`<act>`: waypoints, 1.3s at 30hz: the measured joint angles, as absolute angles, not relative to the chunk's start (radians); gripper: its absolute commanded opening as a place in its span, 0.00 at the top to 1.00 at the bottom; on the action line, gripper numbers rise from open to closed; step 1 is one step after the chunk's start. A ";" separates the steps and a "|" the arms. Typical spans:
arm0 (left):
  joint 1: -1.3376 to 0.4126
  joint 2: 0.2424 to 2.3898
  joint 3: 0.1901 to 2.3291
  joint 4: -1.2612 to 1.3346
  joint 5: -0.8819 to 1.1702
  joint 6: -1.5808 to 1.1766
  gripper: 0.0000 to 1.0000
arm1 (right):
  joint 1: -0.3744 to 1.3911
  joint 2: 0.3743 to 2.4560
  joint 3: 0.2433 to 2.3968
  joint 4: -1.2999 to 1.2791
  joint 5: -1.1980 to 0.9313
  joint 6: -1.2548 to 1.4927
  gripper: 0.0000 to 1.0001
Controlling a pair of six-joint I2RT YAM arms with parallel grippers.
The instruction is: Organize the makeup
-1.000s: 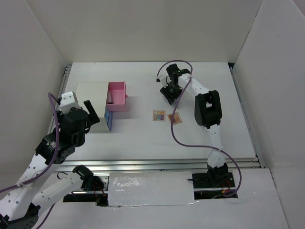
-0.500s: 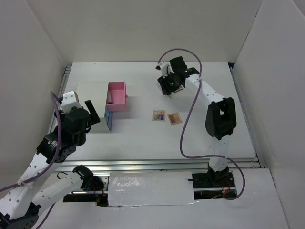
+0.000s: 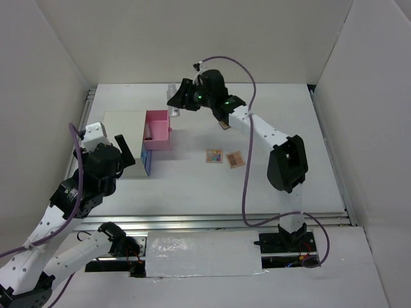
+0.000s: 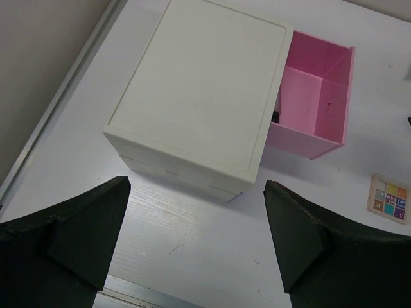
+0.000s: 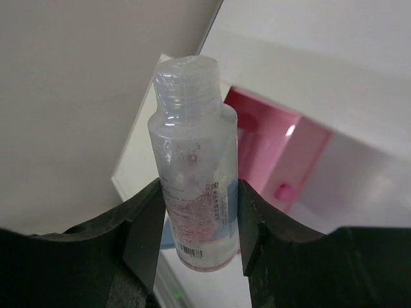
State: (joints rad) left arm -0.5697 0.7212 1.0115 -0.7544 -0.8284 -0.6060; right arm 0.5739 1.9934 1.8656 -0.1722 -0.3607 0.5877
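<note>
Right jaws: the right gripper clamps a clear bottle low on its body (label too small to read).
Left jaws: the left gripper gapes wide, empty, over the white box.
Bottle: aloft near the open pink drawer.
Palettes: multicoloured palette cut off at the left wrist view's edge; brown palette just beside it.

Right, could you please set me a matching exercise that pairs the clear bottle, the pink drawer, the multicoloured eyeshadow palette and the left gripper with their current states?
Things
1. clear bottle
2. pink drawer
3. multicoloured eyeshadow palette
4. left gripper

States
A. pulled out of the white box
B. open and holding nothing
C. clamped in the right gripper
D. lying flat on the table

Pairs: 1-C, 2-A, 3-D, 4-B
</note>
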 measured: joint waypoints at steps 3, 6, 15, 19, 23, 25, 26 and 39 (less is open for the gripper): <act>-0.570 0.709 1.011 -0.755 -0.830 -0.607 0.01 | 0.637 2.066 1.869 -0.121 -0.348 0.731 1.00; -0.570 0.701 1.011 -0.755 -0.832 -0.607 0.00 | 0.683 2.130 1.902 -0.130 -0.321 0.802 1.00; -0.570 0.680 1.011 -0.754 -0.831 -0.606 0.01 | 0.744 2.215 2.004 -0.165 -0.262 0.875 0.47; -0.569 0.670 1.011 -0.754 -0.831 -0.606 0.01 | 0.742 2.215 2.015 -0.183 -0.242 0.867 0.20; -0.568 0.670 1.011 -0.754 -0.831 -0.606 0.01 | 0.742 2.215 2.053 -0.189 -0.242 0.851 0.00; -0.568 0.669 1.011 -0.754 -0.831 -0.606 0.01 | 0.742 2.215 2.079 -0.194 -0.242 0.838 0.00; -0.568 0.669 1.011 -0.754 -0.831 -0.606 0.01 | 0.742 2.212 2.090 -0.195 -0.242 0.830 0.00; -0.568 0.670 1.011 -0.754 -0.827 -0.606 0.01 | 0.732 2.018 1.892 -0.265 0.117 0.636 1.00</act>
State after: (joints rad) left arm -0.5678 0.6701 1.0115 -0.7540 -0.8272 -0.6060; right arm 0.7322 2.0178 1.8919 -0.2653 0.1169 0.6365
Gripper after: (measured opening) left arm 0.994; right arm 0.008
